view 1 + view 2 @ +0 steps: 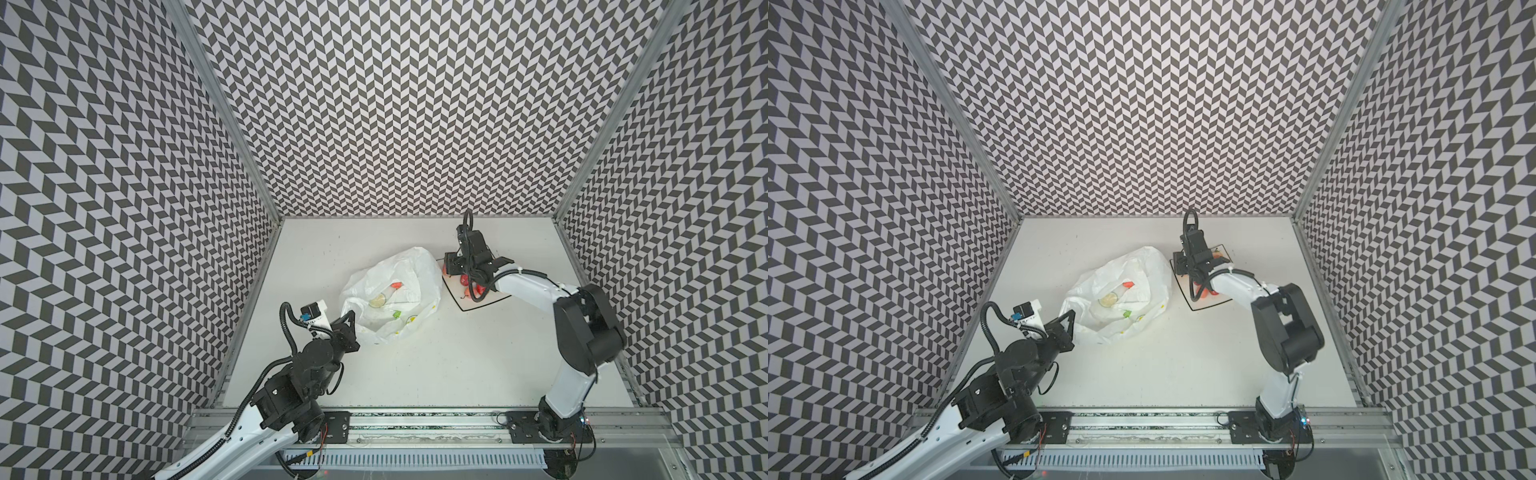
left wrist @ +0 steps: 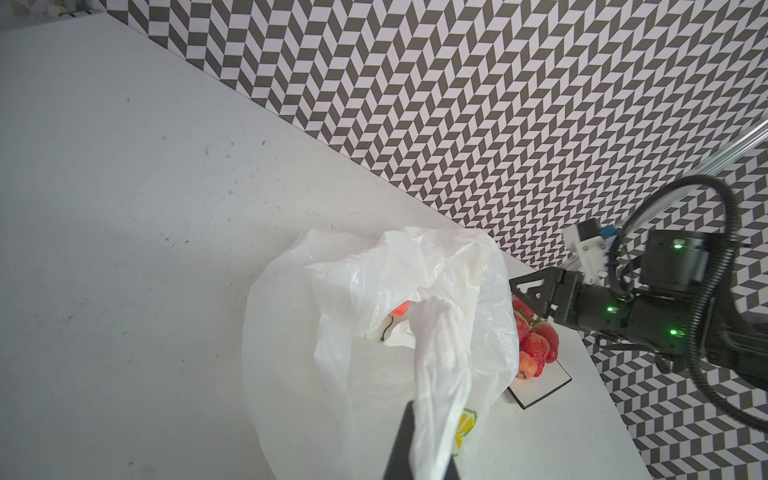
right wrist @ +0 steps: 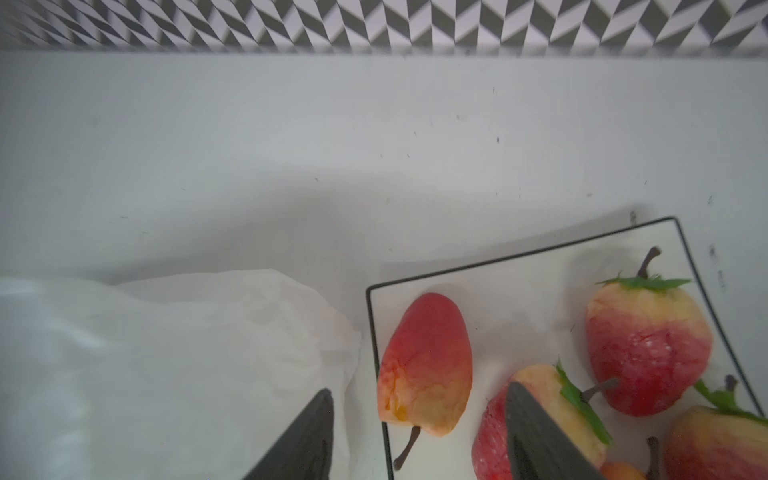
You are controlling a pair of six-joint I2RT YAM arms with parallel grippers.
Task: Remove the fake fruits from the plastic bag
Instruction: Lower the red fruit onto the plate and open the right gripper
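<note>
The left gripper (image 1: 350, 319) is closed on the rim of the plastic bag (image 1: 399, 266) in the middle of the bench (image 1: 457, 365), probably to keep its mouth open. The right gripper (image 3: 419, 388) hangs open and empty over the plate (image 3: 519, 291), just beside the bag toward the back edge. There an oblong red-yellow fruit (image 3: 424, 332) lies by strawberries (image 3: 648, 345), and one small red fruit (image 1: 397, 285) lies inside the bag.

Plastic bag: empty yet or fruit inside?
Not empty: one red stemmed fruit lies inside the plastic bag, seen through its open mouth in the left wrist view and both top views.
</note>
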